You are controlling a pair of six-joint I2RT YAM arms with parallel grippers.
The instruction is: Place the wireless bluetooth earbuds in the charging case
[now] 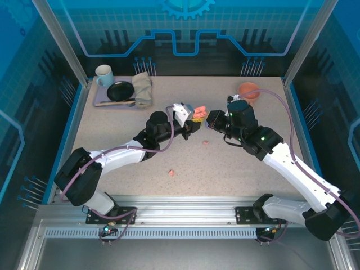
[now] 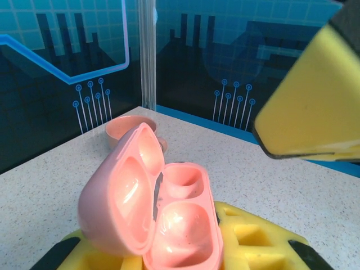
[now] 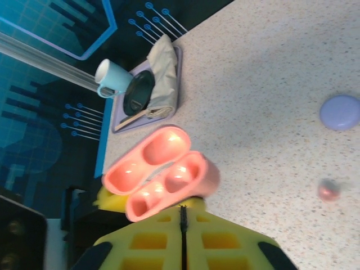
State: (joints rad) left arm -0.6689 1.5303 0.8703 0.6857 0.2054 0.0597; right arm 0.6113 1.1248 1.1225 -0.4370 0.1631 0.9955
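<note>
The left hand [image 1: 194, 120] grips the open pink charging case [image 1: 198, 111] by its base, above the worktop [image 1: 236, 174]. The right hand [image 1: 212, 118], pads pressed together, faces it. One pink earbud [image 1: 206, 142] lies nearby, a second earbud [image 1: 171, 173] nearer the bases. Expect light, slick, roll-prone parts: pinch gently across the body.

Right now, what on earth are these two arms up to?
The left gripper holds an open pink charging case, lid swung back. The right gripper, fingers shut, hovers close in front of it. A pink earbud and a second pink earbud lie loose on the table, not yet in the case.
</note>
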